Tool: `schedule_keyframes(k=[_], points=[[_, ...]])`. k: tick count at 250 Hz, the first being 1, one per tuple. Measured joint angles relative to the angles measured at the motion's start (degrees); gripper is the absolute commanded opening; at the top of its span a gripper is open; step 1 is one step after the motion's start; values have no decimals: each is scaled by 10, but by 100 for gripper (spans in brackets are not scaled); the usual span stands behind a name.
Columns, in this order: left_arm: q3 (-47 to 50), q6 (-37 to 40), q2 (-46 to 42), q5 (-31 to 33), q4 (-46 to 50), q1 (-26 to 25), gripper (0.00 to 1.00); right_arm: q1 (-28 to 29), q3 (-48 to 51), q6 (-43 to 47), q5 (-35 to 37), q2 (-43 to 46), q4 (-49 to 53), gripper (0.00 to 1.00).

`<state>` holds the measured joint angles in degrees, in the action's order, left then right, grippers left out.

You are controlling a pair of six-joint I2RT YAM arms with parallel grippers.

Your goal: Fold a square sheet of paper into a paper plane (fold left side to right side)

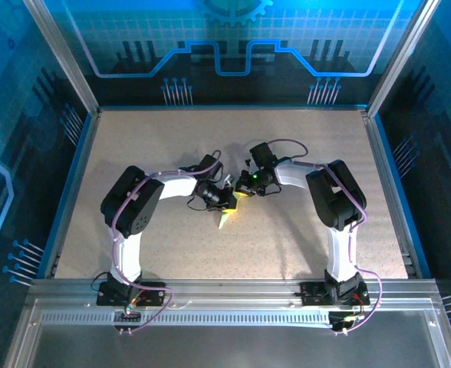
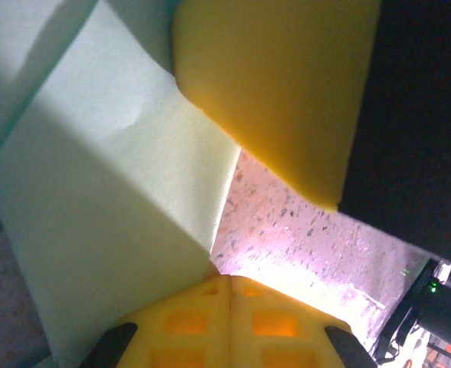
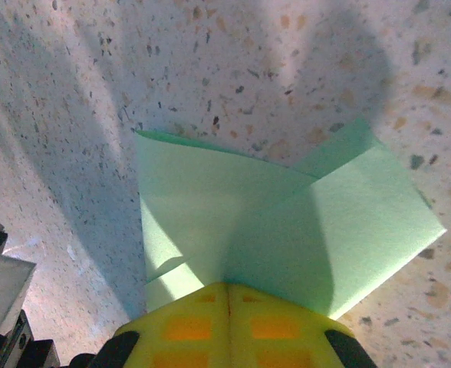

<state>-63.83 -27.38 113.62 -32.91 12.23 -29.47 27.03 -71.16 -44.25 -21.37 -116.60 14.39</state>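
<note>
Yellow-fingered right gripper (image 3: 227,291) closed tight, tips on partly folded thin pale green square sheet of paper (image 3: 325,222) | left gripper (image 2: 229,285) closed at its edge | sheet at centre of speckled beige table (image 1: 133,153), between both

No words, numbers, labels or brand marks are showing legibly in any view. The blue back wall (image 1: 133,46) is displaying a gear emblem (image 1: 237,8) and circuit-style lines (image 1: 233,65), neither bearing any lettering.
</note>
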Motion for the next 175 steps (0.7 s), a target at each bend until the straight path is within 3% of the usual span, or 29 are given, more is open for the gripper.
schedule_keyframes(k=[175], points=[[113,5,-93,21,-4,-4,4,3,-9,9,-3,-4,14,0]])
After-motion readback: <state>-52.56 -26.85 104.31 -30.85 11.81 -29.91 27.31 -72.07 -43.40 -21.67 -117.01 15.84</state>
